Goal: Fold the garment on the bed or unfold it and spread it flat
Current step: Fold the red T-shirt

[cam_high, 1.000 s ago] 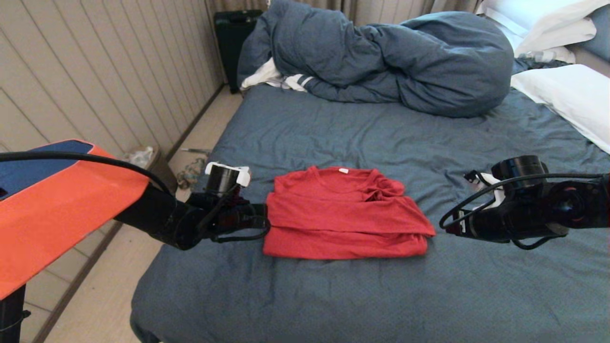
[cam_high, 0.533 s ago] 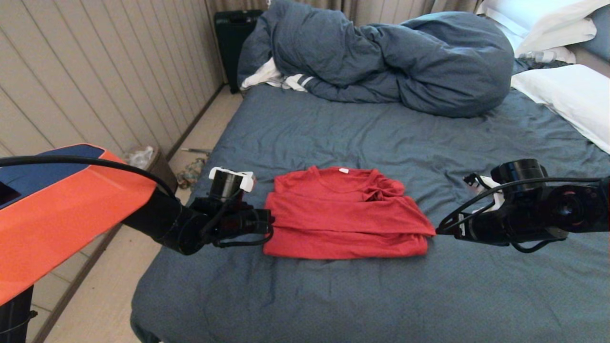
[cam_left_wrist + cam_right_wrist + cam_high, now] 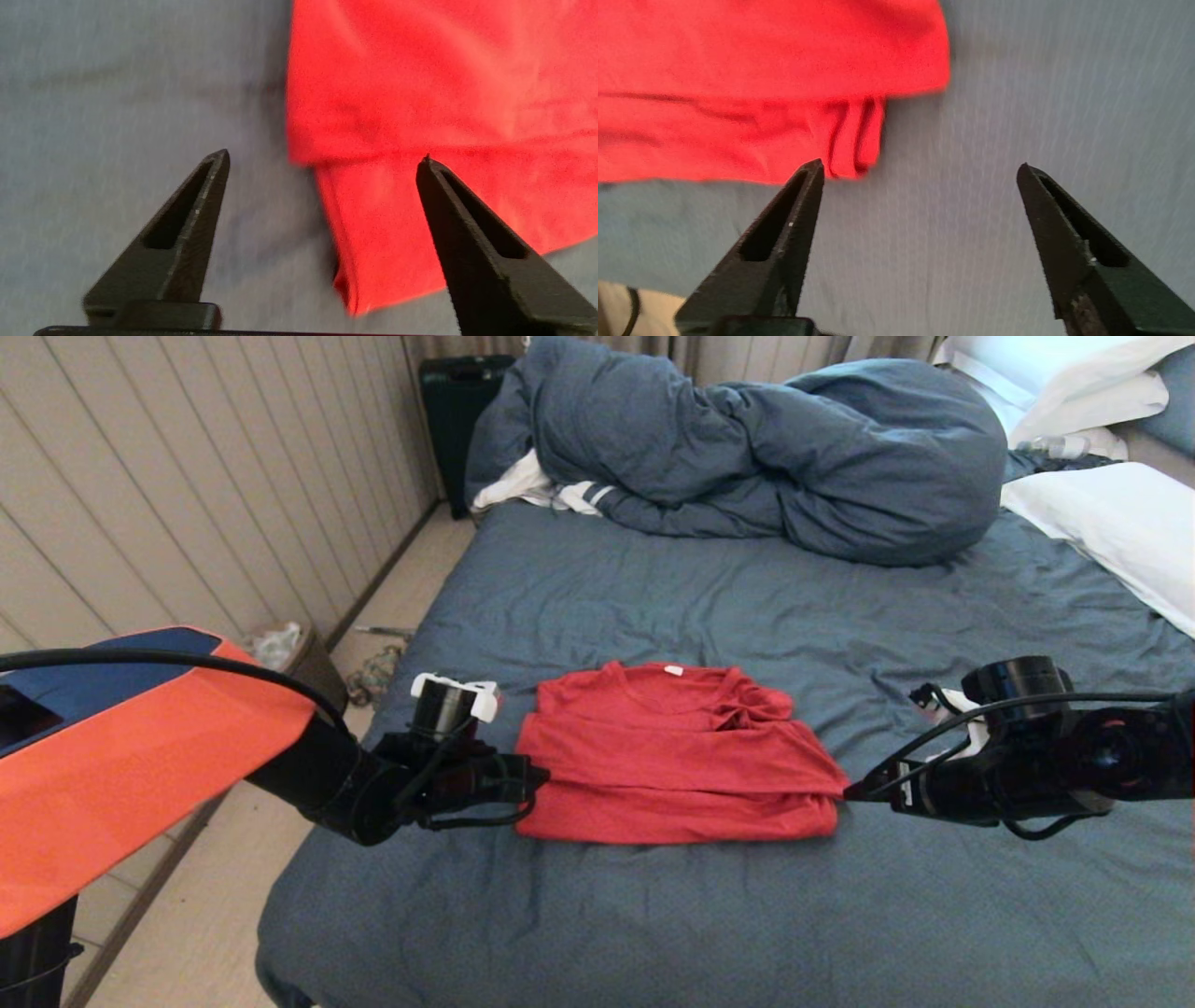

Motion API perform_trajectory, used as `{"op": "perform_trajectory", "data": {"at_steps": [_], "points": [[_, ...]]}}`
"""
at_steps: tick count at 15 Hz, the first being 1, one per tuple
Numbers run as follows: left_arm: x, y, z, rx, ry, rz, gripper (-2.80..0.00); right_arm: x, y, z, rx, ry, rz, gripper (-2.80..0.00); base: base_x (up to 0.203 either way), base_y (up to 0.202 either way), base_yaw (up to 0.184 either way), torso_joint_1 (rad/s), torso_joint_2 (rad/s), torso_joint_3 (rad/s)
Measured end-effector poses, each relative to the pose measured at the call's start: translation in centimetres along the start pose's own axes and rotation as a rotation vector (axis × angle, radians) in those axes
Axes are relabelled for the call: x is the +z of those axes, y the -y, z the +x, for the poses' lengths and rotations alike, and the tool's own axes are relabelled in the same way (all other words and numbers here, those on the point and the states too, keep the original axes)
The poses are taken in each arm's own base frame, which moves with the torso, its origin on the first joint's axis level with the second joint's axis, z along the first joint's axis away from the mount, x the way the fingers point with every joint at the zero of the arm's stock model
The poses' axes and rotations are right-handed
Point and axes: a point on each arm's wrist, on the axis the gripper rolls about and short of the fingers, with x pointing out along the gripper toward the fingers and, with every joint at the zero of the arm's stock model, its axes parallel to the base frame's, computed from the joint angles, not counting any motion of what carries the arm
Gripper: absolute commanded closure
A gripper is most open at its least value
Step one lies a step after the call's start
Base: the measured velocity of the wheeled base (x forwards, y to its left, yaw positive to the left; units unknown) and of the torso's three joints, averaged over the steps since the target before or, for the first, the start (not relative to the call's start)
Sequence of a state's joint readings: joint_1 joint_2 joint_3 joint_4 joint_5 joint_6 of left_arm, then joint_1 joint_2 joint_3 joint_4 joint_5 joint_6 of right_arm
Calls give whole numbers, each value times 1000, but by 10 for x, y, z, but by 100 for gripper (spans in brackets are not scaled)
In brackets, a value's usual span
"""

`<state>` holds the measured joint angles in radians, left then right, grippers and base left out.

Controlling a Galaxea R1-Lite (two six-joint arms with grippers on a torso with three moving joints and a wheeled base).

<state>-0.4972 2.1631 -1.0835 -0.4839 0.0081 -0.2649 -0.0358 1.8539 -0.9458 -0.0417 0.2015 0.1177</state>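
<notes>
the red t-shirt (image 3: 677, 756) lies folded into a rough rectangle on the near half of the bed (image 3: 653, 915), on the wrinkled dark blue-grey sheet, its neckline and small white label turned toward the far side; no lettering or graphic shows on the upper layer; the layers are stacked, with a lower layer showing along the near edge.

the left gripper (image 3: 322, 161) sits low at the shirt's left edge, its two black fingers spread wide with nothing between them but cloth and sheet below; in the left wrist view one finger (image 3: 467, 233) is over the red fabric and the other over the bare sheet, the folded corner lying between them.

the right gripper (image 3: 920, 165) is at the shirt's right edge, fingers likewise spread and holding nothing; in the right wrist view one fingertip (image 3: 803, 196) is just beside the doubled hem of the shirt, the other over the sheet.

at the far end of the bed a bunched dark blue-grey duvet (image 3: 747, 457) is heaped, with a white striped cloth (image 3: 551, 490) at its left end; white pillows (image 3: 1111, 523) lie at the far right; a waste bin (image 3: 289, 653) stands on the floor by the panelled wall.
</notes>
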Motion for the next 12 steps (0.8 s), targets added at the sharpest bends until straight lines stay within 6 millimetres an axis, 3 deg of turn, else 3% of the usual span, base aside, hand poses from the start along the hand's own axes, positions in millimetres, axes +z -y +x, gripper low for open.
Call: {"op": "perform_trajectory", "data": {"at_steps": [5,12], "points": [[-22,-4,-9,-18,-53,2,-280,-21,-1,3,4,-72,35,-280,0,0,0,0,0,0],[-13,-1,10,-30,-23,2,-280,-13,-15,27,46,-50,52,-280,0,0,0,0,0,0]]}}
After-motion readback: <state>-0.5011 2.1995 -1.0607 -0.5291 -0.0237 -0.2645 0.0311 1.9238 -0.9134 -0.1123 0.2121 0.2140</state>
